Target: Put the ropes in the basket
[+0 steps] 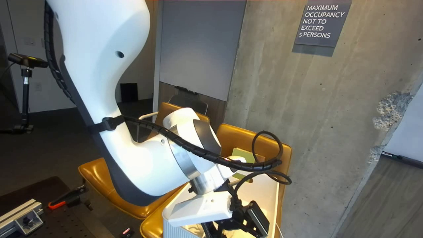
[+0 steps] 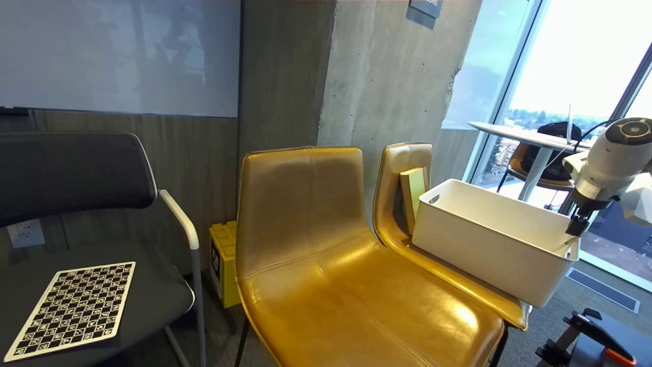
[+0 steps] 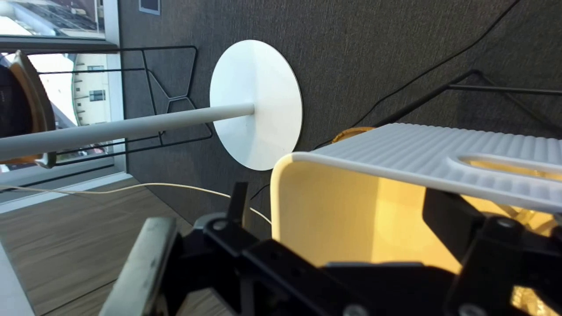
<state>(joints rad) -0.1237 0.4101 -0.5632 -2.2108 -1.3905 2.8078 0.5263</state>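
The white basket (image 2: 479, 255) stands on a tan chair; it also shows in an exterior view (image 1: 273, 191) and in the wrist view (image 3: 421, 169). My gripper (image 2: 574, 230) is at the basket's end by the robot, at rim height. In the wrist view my gripper (image 3: 342, 206) is open with nothing between its fingers. One finger shows over the inside of the basket, the other past its rim. Tan strands that look like rope (image 1: 195, 228) lie inside the basket, partly hidden by the gripper; some show in the wrist view (image 3: 524, 215). No rope shows outside the basket.
A green box (image 2: 413, 193) leans on the chair back behind the basket. Another tan chair (image 2: 356, 306) stands beside it. A black chair holds a checkered board (image 2: 76, 306). A white round table (image 2: 530, 137) is by the window. A thin white cable (image 3: 162, 185) runs near the basket.
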